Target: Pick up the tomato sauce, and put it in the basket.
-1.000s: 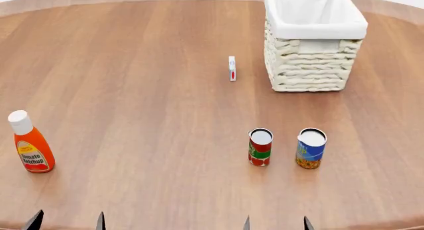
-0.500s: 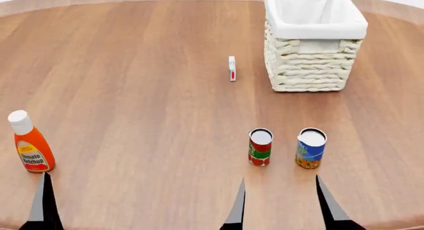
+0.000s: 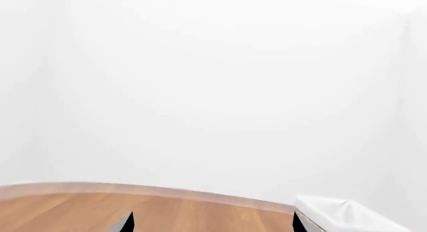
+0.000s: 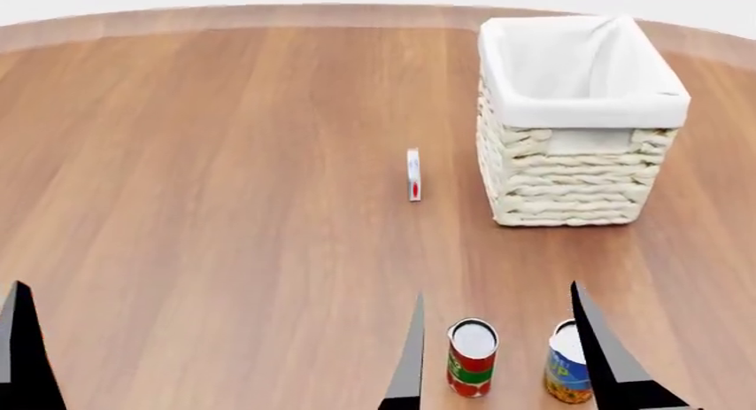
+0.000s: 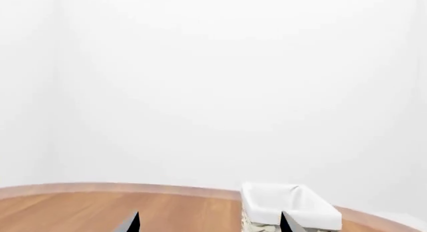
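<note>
since half a second ago the head view has tipped, so the tomato sauce (image 4: pixel 473 358) and blue-and-yellow can (image 4: pixel 567 362) sit lower in frame. right gripper (image 4: pixel 497 357) is spread wide, fingers either side of the sauce (not touching). left gripper (image 3: pixel 212 223) also spread. basket (image 4: pixel 575 173) stands well beyond on the table (image 4: pixel 212 162), near a small carton (image 4: pixel 413 174).

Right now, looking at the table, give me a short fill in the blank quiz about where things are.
1. The tomato sauce stands beside a can labelled blue and ____.
2. The basket has a ____ cloth lining.
3. The right gripper has its fingers spread either side of the ____.
Missing words: yellow; white; tomato sauce
</note>
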`<state>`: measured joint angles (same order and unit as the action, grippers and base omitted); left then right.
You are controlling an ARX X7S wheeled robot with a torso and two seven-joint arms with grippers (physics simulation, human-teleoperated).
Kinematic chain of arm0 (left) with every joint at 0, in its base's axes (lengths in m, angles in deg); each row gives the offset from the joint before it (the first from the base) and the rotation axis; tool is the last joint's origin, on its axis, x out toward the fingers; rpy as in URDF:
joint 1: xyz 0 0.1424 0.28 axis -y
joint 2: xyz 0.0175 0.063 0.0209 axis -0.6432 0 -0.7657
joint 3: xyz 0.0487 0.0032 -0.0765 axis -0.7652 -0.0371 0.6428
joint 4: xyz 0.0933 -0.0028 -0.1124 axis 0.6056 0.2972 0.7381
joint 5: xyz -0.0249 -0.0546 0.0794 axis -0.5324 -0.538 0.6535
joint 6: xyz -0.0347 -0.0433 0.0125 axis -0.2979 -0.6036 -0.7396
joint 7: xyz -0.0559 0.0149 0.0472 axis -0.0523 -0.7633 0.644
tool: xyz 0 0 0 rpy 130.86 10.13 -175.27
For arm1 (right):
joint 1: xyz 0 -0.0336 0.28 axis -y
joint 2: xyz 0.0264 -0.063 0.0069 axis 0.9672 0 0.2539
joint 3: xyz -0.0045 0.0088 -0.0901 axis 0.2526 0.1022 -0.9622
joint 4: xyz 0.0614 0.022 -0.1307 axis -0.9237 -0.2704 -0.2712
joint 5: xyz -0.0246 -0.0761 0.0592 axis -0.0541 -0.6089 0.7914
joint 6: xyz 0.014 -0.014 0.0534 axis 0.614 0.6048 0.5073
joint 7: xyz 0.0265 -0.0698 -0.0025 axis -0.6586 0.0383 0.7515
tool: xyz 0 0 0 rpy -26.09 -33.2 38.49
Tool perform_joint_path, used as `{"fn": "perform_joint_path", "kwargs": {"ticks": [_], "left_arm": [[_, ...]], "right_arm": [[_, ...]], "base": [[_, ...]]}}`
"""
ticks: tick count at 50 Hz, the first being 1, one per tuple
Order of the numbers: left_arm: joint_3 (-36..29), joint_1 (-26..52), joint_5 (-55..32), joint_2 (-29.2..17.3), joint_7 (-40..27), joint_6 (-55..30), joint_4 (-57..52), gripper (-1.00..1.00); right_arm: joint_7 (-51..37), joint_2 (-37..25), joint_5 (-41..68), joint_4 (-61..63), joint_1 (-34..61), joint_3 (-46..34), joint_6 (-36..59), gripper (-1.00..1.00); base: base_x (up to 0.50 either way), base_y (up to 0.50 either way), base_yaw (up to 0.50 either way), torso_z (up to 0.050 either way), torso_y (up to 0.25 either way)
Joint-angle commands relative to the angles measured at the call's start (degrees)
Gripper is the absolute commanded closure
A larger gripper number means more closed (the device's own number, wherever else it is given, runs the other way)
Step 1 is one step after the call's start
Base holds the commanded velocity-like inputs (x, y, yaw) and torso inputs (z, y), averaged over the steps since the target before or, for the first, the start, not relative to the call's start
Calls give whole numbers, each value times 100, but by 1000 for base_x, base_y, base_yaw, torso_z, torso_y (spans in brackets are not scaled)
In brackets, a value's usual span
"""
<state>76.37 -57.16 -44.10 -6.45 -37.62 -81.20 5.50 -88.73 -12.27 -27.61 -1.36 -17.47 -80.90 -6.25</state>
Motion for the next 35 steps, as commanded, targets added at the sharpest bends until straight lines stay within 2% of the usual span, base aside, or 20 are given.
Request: {"fn": "perform_joint_path", "kwargs": {"ticks": [1, 35], "left_arm": [[56, -27, -172, -86, -60, 25, -49, -100], [123, -77, -462, -288, -241, 149, -88, -100]], "right_arm": [[-66, -76, 152, 121, 1, 10, 86, -100], [-311, -267, 416, -9, -10, -88, -39, -100]], "base": [[500, 0, 0, 0, 0], [500, 0, 0, 0, 0]]}}
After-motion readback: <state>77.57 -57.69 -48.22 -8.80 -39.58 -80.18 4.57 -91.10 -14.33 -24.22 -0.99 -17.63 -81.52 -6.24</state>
